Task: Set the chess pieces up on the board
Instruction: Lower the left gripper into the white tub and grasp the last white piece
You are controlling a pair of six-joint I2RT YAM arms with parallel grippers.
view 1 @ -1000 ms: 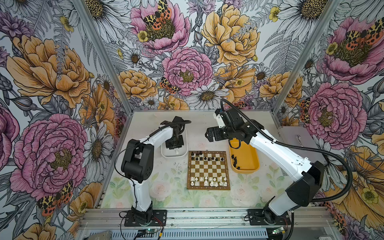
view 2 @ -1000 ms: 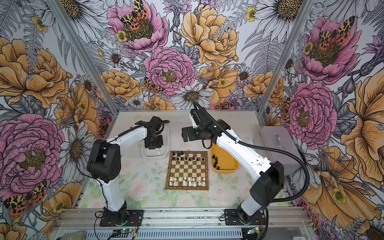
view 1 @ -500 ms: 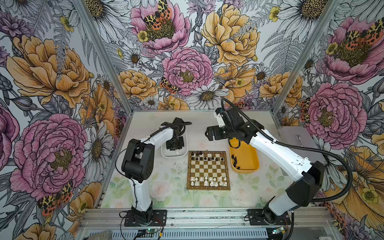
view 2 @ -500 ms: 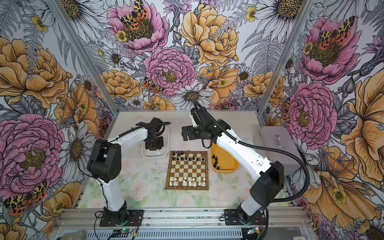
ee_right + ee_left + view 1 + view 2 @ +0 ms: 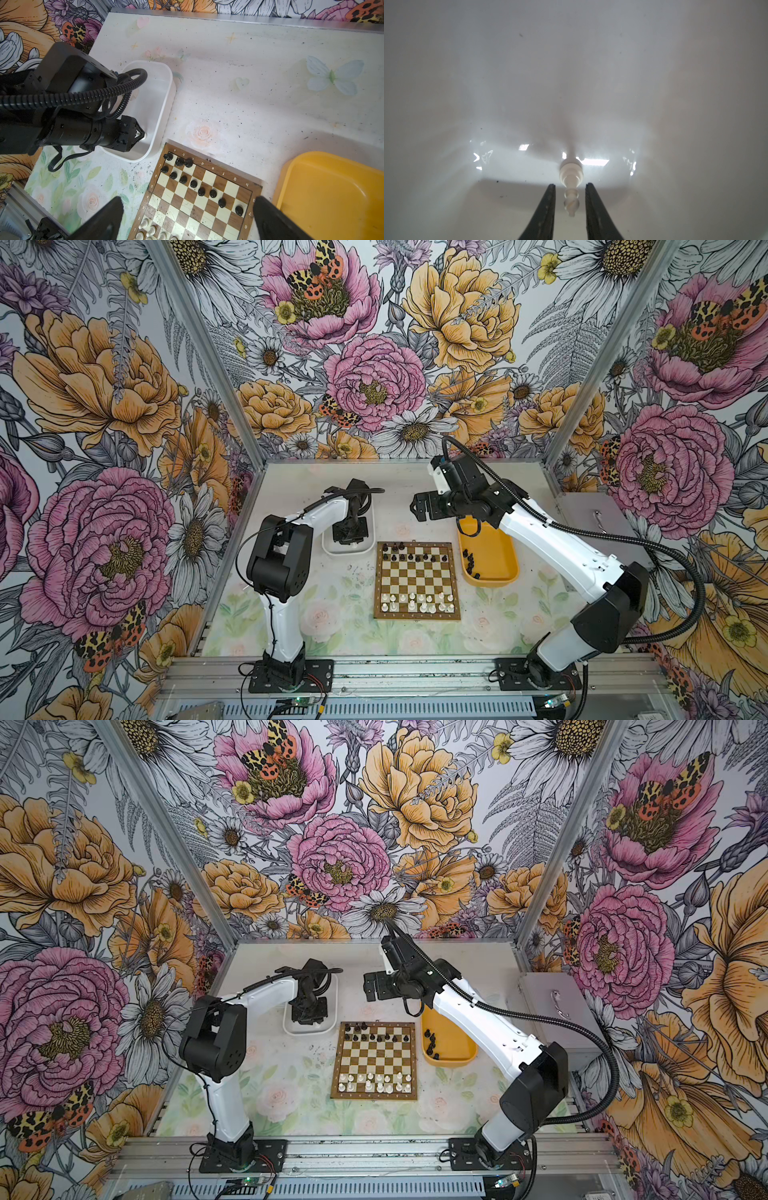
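— Top view?
— My left gripper (image 5: 351,540) sat in the white plastic tray (image 5: 368,546), left of the brown-and-cream checked board (image 5: 417,580).
— Left wrist?
— Narrow fingers (image 5: 547,207) flanked a glossy white chess piece (image 5: 571,178) without touching it. An off-centre squeeze could squirt it away.
— Right wrist?
— My right gripper (image 5: 187,199) gaped wide, empty.

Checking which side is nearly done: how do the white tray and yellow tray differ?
The white tray sits left of the board, the yellow tray right. The white tray holds a white piece, the yellow tray several black pieces. The left gripper's jaws flank the piece in the white tray; no gripper is in the yellow tray. Both are rounded rectangles.
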